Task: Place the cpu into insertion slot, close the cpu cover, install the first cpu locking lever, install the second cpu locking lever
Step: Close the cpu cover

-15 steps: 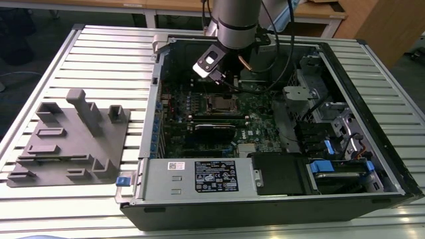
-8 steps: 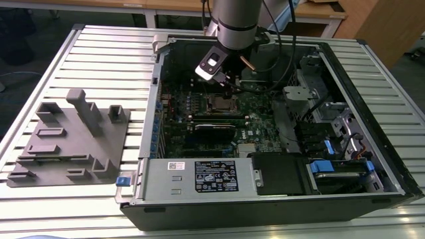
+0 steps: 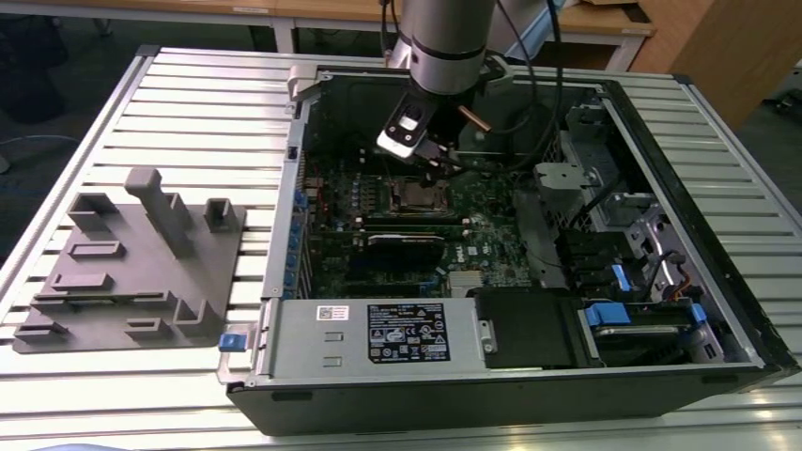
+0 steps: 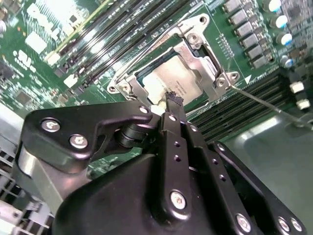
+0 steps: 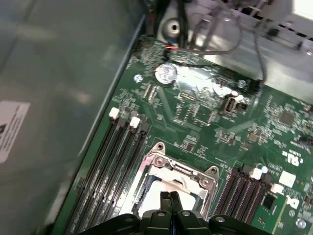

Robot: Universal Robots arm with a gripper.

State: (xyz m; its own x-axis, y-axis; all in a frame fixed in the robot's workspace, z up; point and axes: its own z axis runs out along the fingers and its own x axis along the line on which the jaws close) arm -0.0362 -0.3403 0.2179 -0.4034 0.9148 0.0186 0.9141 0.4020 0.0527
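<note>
The cpu, a silvery-tan square, lies in the insertion slot on the green board. The cpu cover, a silver frame, lies flat around it, and the chip shows through its window. My gripper hangs just above the chip's edge, with its black fingertips pressed together and nothing between them. In the exterior view the gripper sits just behind the socket. A thin locking lever sticks out from one socket corner, over the memory slots.
The open computer case walls in the board. A power supply and drive bays stand at the front. Long black memory slots flank the socket. A grey fixture block sits on the table at the exterior view's left.
</note>
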